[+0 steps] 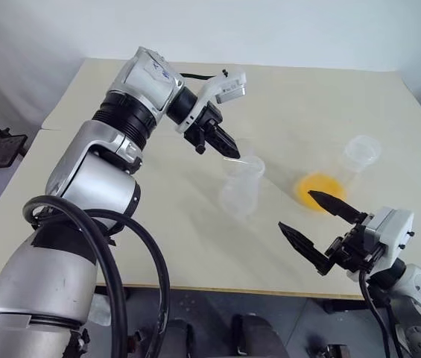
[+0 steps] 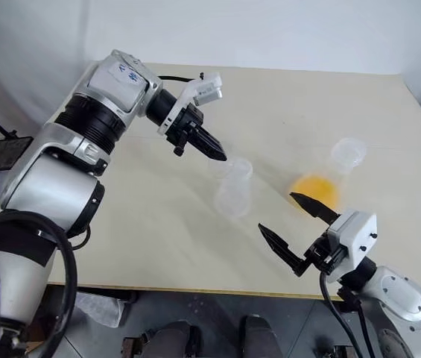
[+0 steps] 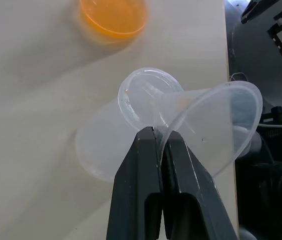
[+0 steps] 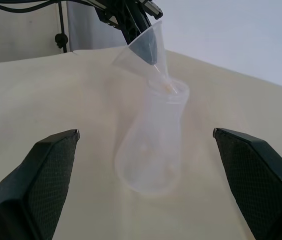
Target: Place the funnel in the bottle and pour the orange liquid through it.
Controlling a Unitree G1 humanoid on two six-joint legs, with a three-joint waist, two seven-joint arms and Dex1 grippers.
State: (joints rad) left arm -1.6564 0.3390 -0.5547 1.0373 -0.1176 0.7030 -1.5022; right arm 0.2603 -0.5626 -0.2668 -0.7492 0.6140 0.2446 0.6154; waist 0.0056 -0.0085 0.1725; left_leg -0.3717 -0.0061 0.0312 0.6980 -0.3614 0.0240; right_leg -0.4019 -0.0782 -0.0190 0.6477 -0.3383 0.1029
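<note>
Mid-tabletop: bottle (image 1: pixel 241 186) upright. Left gripper (image 3: pixel 159 145) jaws pinch funnel (image 3: pixel 215 125) rim, funnel tilted, spout at neck. Right gripper (image 1: pixel 314 224) jaws wide, empty, nearer orange liquid (image 1: pixel 318 188) toward right edge.

clear funnel (image 3: pixel 215 125) and bottle (image 4: pixel 153 145), orange liquid (image 3: pixel 112 17), black jaws, cream table (image 1: pixel 195 231)

Robot arms: silver casings, black joints and cabling.
The left arm (image 1: pixel 113 149) has rounded silver-grey segments joined by ribbed black rings, with thick black cables looping beside it. Both wrists carry a white boxy housing. Each gripper, left (image 1: pixel 229 149) and right (image 1: pixel 313 224), ends in black, tapered, textured jaws.
</note>
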